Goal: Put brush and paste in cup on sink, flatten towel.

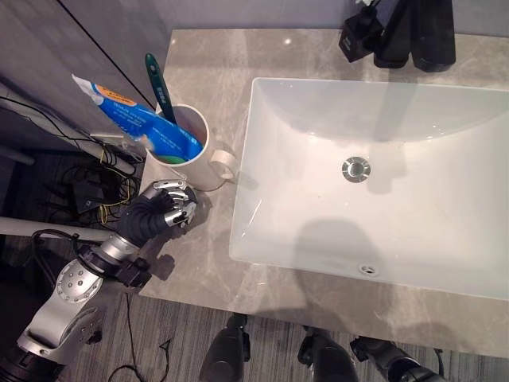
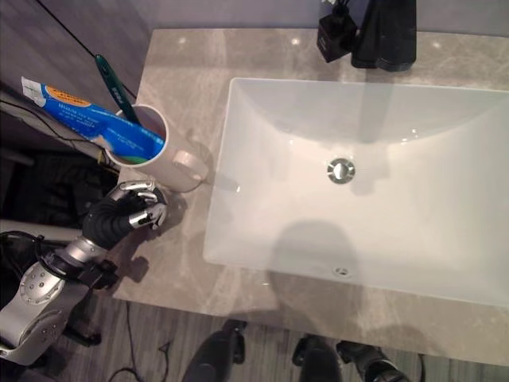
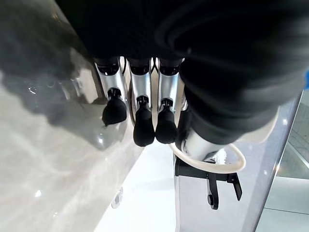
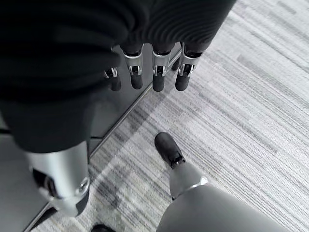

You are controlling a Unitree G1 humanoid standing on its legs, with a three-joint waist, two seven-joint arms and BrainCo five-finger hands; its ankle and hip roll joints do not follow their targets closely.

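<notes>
Down at the front edge of the grey stone counter [image 1: 199,270], the left hand [image 1: 163,209] rests just in front of the white cup [image 1: 187,159], its fingers [image 3: 144,126] curled in toward the palm with nothing between them; from the head views I cannot tell whether the fingertips touch the cup or stop just short of it. That cup stands upright on the counter, just left of the white sink [image 1: 382,183], with its handle turned toward the basin. Inside it stand a green toothbrush [image 1: 157,83], leaning up and back, and a blue and white tube of toothpaste [image 1: 131,118], which slants out over the counter's left edge. Black tap fittings [image 1: 406,32] sit at the back of the counter behind the sink. Over the striped grey floor [image 4: 251,96], the right hand [image 4: 145,77] hangs with its fingers open and holding nothing.
</notes>
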